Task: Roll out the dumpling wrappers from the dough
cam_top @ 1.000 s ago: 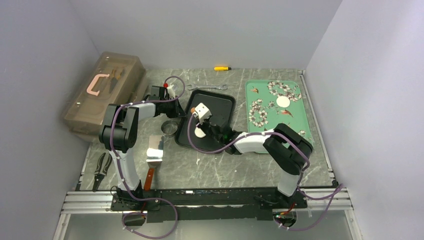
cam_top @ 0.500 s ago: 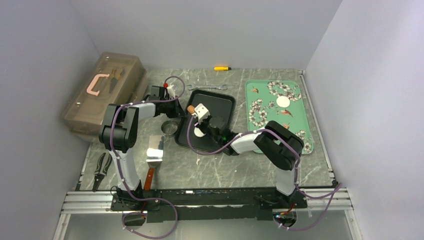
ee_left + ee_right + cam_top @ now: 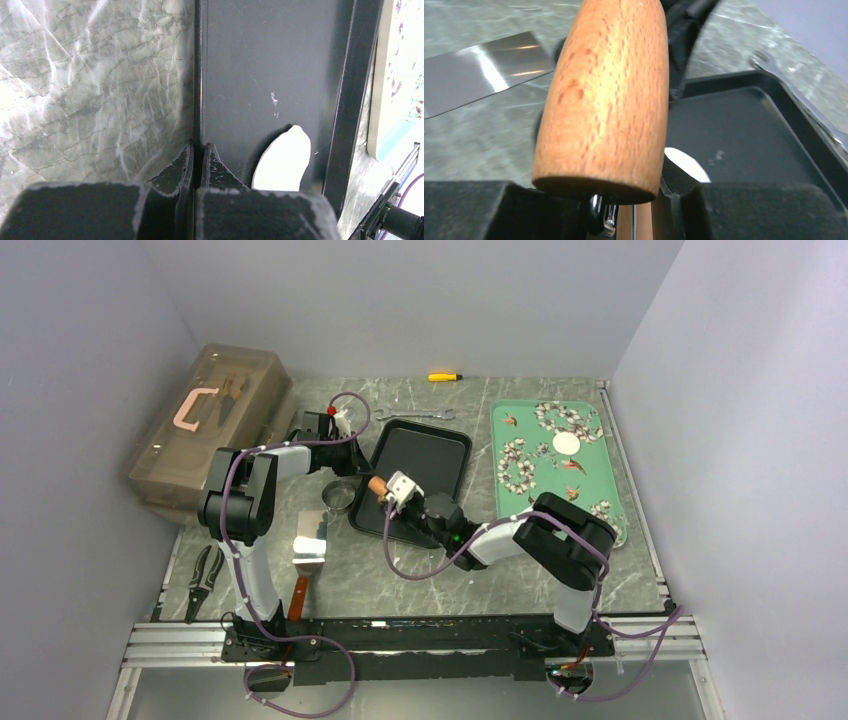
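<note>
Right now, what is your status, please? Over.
Left gripper shut on tray rim. Right gripper holds roller. Dough flattened on tray, beside roller. Nothing blocking.

Quick rundown: a baking tray is parked mid-table, with a serving tray set just right of it. One dumpling wrapper is laid on the serving tray's far half. The dough is sat in the baking tray, and a roller is held over that tray's left edge. A wrench is left just behind the baking tray, a screwdriver further back by the wall. A toolbox is pushed far left. Left of the baking tray a ring cutter is found, a scraper nearer, pliers near-left of that.
</note>
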Available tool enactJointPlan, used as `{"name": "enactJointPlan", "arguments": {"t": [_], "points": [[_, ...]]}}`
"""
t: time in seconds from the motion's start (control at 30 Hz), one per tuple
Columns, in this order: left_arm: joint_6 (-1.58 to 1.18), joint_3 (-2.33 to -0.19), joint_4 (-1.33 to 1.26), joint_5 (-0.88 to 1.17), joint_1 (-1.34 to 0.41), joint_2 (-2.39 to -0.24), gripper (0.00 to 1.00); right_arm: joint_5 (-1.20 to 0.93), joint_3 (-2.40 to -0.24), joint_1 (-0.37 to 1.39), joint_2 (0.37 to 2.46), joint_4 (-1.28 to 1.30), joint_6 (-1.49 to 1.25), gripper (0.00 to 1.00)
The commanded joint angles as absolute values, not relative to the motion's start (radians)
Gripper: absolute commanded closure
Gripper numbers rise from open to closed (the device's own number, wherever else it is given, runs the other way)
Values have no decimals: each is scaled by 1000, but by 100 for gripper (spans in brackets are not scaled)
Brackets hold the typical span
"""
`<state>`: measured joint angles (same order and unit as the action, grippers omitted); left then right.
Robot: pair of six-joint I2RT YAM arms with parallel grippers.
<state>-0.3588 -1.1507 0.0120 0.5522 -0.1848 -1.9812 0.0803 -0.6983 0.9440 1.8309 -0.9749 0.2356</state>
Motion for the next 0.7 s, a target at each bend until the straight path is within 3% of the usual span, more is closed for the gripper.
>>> {"name": "enactJointPlan", "arguments": {"t": [0.0,0.23,0.47,0.67], "points": [[-334,-1136,72,477,-187,-2030,100,-31,-644,998,1833,-791,180,100],[-334,-1139,73,479,-187,-2033,100,32,-747,973,1753,-674,254,100],[-334,-1139,71,478,-186,-2033,100,-173,-902,816,1648,-565,23,100],[-336,-1138,71,482,-186,-2029,100,-260,-899,739,1726,-633,-161,100]]}}
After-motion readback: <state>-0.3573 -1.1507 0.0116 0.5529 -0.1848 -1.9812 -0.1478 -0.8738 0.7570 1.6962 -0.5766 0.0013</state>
